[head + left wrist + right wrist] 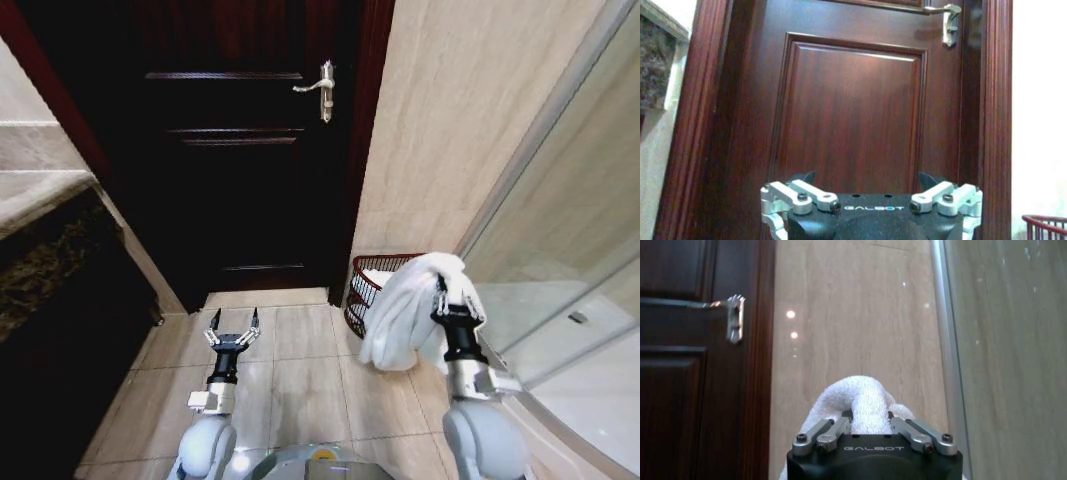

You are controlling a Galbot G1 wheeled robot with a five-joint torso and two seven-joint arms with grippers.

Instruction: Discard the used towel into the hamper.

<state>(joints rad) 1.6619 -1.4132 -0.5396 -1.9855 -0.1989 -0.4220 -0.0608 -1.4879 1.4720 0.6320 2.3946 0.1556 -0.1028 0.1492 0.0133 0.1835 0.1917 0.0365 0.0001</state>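
Right arm raised on the right side of the head view, forearm near vertical, wrist pointing up and forward toward the tiled wall. Right gripper [447, 292] clamped on the white towel [405, 315]; in the right wrist view the fingers [833, 432] pinch a bunched fold of it, and the rest drapes down and leftward off the gripper (a thick hanging mass, clear of the floor).

The hamper [368, 280] stands on the tile floor [300, 370] at the foot of the wall, just right of the dark wooden door [240, 150]. The hanging towel overlaps its right rim from the camera's side; pale cloth shows inside it. A bit of red rim also shows in the left wrist view [1043, 225].

Left arm low and forward on the left, left gripper [233, 330] over bare floor, jaws spread wide, holding nothing, aimed at the door. Door handle [322, 90] above. Glass shower partition [560, 260] runs close along the right arm.
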